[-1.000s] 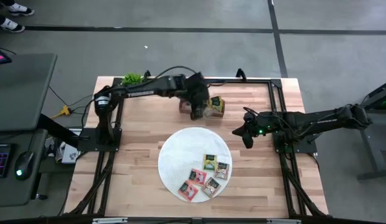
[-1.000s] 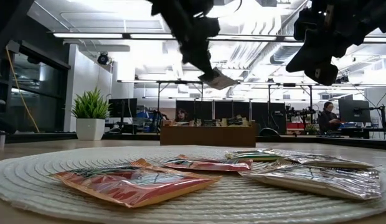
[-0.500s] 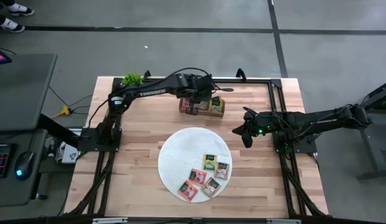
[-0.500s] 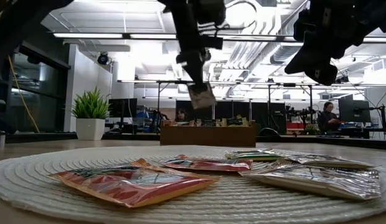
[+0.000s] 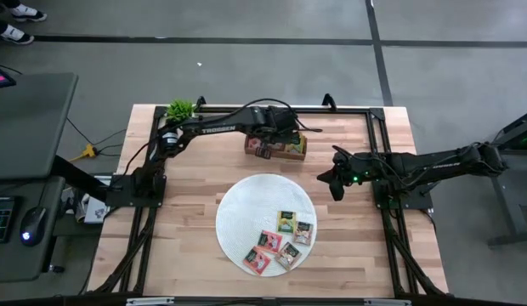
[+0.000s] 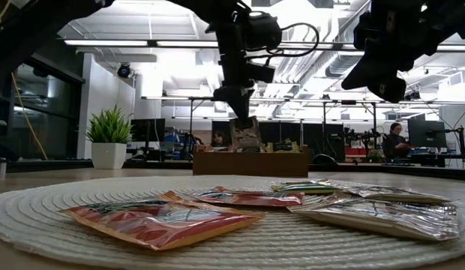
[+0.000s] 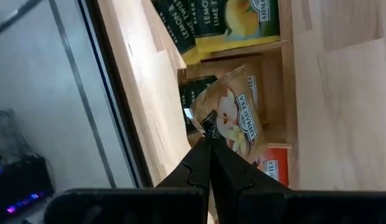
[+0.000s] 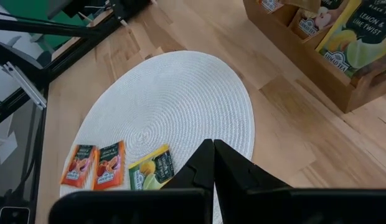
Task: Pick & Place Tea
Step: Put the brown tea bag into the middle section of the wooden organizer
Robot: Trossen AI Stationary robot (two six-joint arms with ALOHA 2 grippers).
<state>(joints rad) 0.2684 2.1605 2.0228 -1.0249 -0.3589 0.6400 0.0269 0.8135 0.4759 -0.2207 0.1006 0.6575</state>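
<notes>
A round white woven mat [image 5: 246, 212] lies mid-table. A brown wooden tray [image 5: 296, 154] sits behind it. A potted plant [image 5: 180, 108] stands at the far-left corner.

Five tea packets [image 5: 280, 242] lie on the mat [image 5: 246, 204], with the wooden tray [image 5: 277, 150] behind it.

tray [image 8: 317, 59] cut off by edge

Five flat tea packets [image 5: 280, 240], red, pink, green and dark, lie clustered on the mat's near right part. One pale packet [image 7: 235, 116] hangs upright over the tray's middle compartment at the far side, with more packets [image 5: 291, 143] standing inside.
</notes>
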